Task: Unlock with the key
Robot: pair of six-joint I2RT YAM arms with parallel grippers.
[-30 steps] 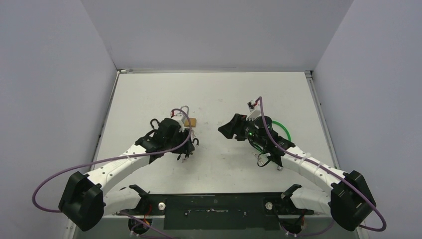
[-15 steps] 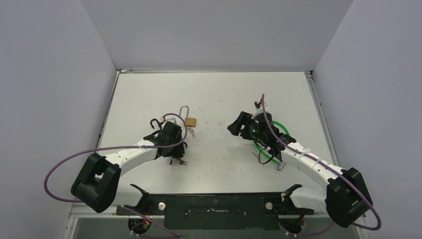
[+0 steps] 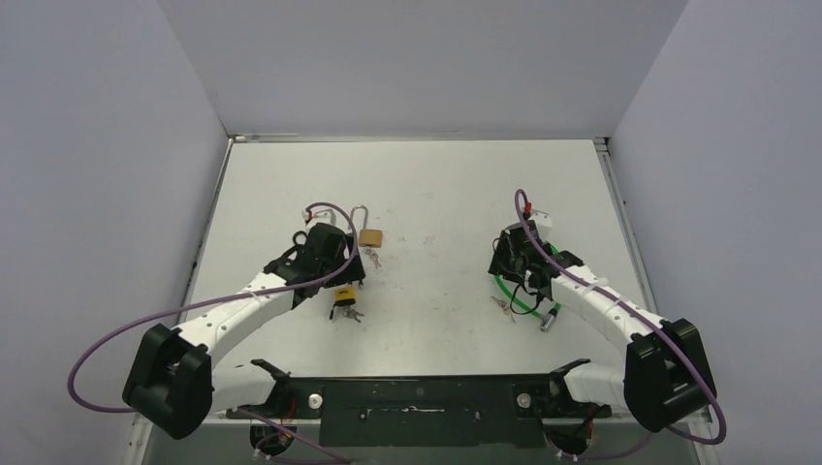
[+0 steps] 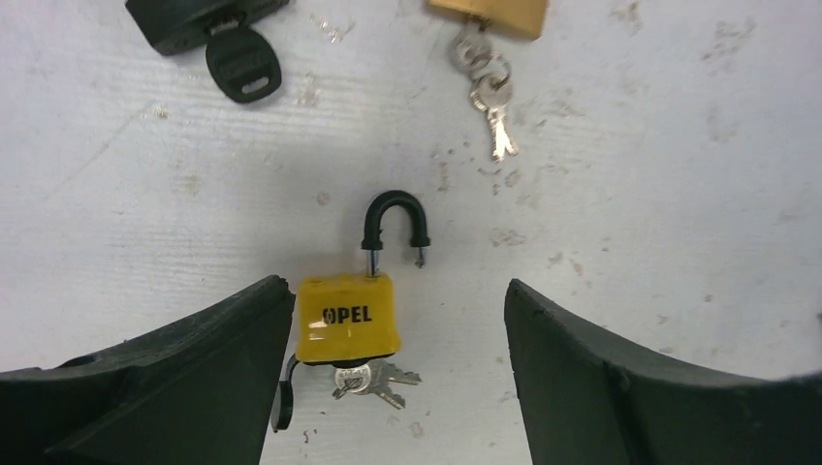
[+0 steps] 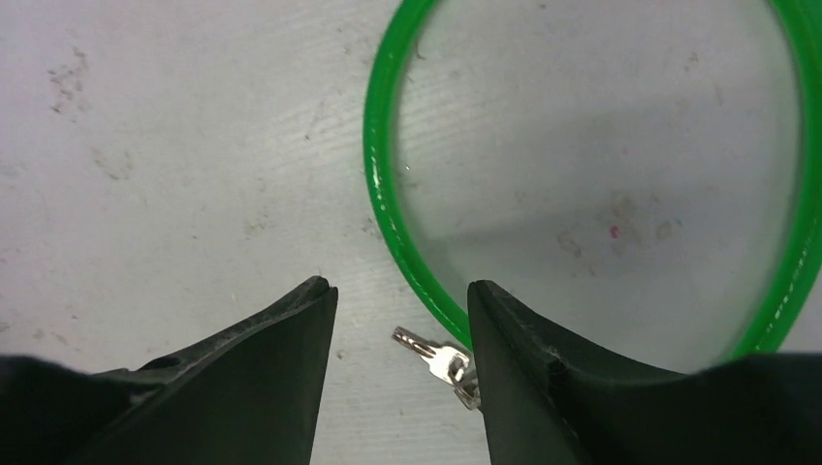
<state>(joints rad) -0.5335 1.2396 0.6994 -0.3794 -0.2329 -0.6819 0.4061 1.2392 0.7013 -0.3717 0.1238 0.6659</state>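
Note:
A yellow OPEL padlock (image 4: 347,318) lies on the white table with its black shackle (image 4: 393,221) raised and one leg free of the body. A bunch of silver keys (image 4: 373,380) sits in its base. It also shows in the top view (image 3: 345,297). My left gripper (image 4: 397,300) is open and hovers over it, with the padlock beside the left finger and not touching. My right gripper (image 5: 399,295) is open above a small silver key (image 5: 436,358) next to a green cable loop (image 5: 380,184). It touches neither.
A brass padlock (image 3: 370,236) with a long shackle and its keys (image 4: 490,97) lies just beyond the yellow one. A black lock with a black key (image 4: 242,63) is at far left. The cable's metal end (image 3: 548,318) lies near the right arm.
My left gripper has drawn back and uncovered the yellow padlock, which now lies free on the table. My right gripper has swung right and turned down over the green cable.

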